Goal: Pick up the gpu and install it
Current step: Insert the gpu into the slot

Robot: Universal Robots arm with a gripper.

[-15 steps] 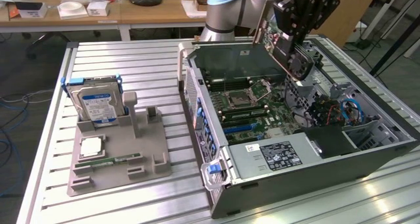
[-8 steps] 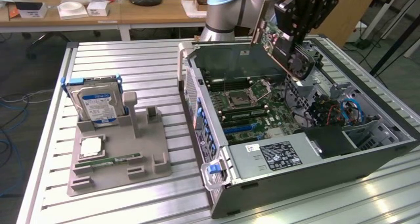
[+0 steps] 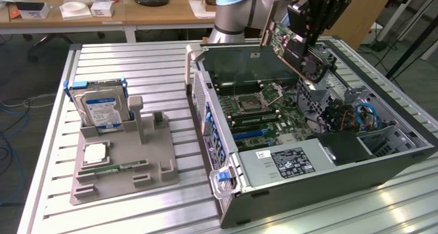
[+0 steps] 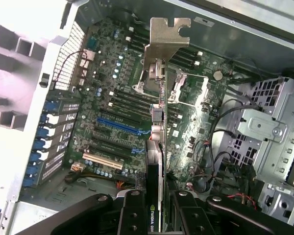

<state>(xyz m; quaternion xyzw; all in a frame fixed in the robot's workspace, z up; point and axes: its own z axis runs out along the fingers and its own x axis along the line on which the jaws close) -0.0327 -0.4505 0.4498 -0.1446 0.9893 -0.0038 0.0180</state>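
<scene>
Gripper (image 4: 156,208) is gripping the gpu (image 4: 164,49) between partly closed fingers, hanging it edge-down over the motherboard (image 4: 112,112) inside the open computer case (image 3: 308,190), seemingly not touching any slot.

Lit brightly and softly from overhead. Threw glare streaks across the ribbed table (image 3: 403,203), well apart from the fingers (image 4: 132,218). Burned the table to white beside the case (image 4: 68,58). Glinted pale on the bracket (image 4: 166,39) of the card (image 4: 154,171) ahead of the fingers. Left no deep shadow close around them.
</scene>
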